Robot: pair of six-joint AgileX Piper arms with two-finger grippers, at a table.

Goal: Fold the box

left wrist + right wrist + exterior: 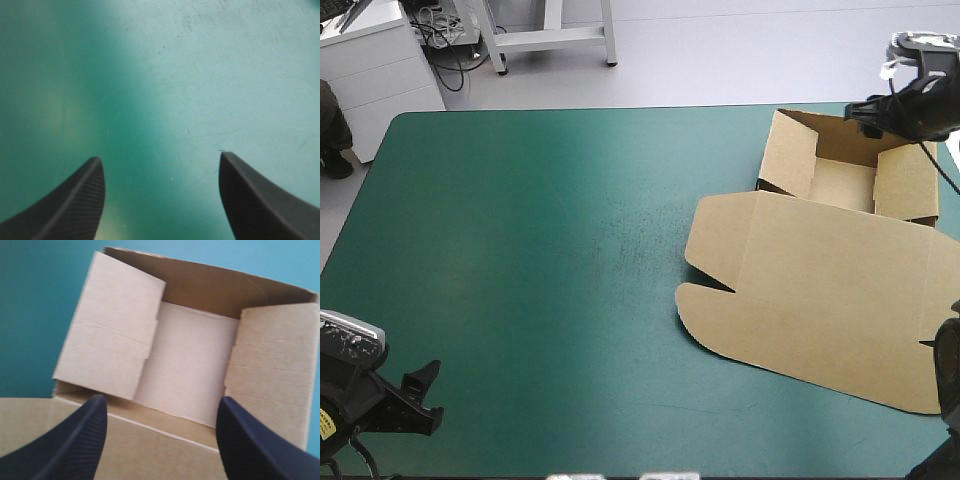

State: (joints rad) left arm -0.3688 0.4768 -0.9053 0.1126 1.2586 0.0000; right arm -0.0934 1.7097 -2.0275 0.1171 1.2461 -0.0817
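Note:
The brown box lies at the table's right side as an open tray, its wide lid flat toward the front. Two side flaps lean inward over the tray floor. My right gripper hovers open over the tray's far wall; in the right wrist view the right gripper shows nothing between its black fingers, with the tray ahead of them. My left gripper rests far from the box at the front left corner. There the left gripper stands open above bare teal-green cover.
The table's far edge runs just behind the tray. The lid's front right corner reaches close to the table's right edge. Between the two arms there are teal-green cover and the box's lid.

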